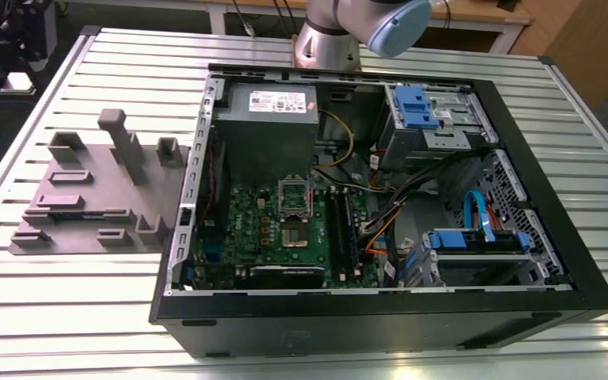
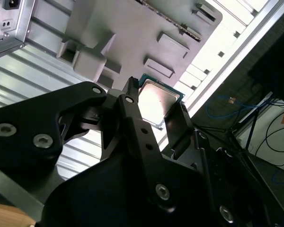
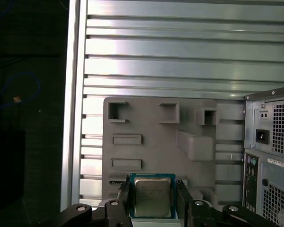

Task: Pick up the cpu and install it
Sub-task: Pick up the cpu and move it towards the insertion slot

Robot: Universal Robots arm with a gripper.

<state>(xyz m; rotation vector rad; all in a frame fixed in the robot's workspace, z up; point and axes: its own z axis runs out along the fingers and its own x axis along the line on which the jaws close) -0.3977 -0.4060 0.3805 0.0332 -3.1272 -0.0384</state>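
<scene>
The cpu point(image 3: 153, 195), a small square chip with a pale metal top and a green rim, sits between the two black fingers of my gripper point(image 3: 153, 201), which is shut on it. In the second wrist view the cpu point(image 2: 157, 100) is held the same way by the gripper point(image 2: 156, 112), high above the grey fixture plate point(image 2: 132, 28). The fixture point(image 3: 151, 125) lies far below the chip. In the exterior view the arm point(image 1: 362, 28) rises at the back of the table, and the motherboard socket point(image 1: 294, 235) lies in the open case with its metal frame point(image 1: 294, 195) raised.
The open black computer case point(image 1: 557, 237) lies on its side on the slatted aluminium table point(image 1: 389, 356), with power supply point(image 1: 270, 107), blue drive brackets point(image 1: 412, 107) and cables inside. The grey fixture plate point(image 1: 93, 198) with upright blocks stands to the exterior view's left of the case. The case's rear panel point(image 3: 270, 156) borders the fixture.
</scene>
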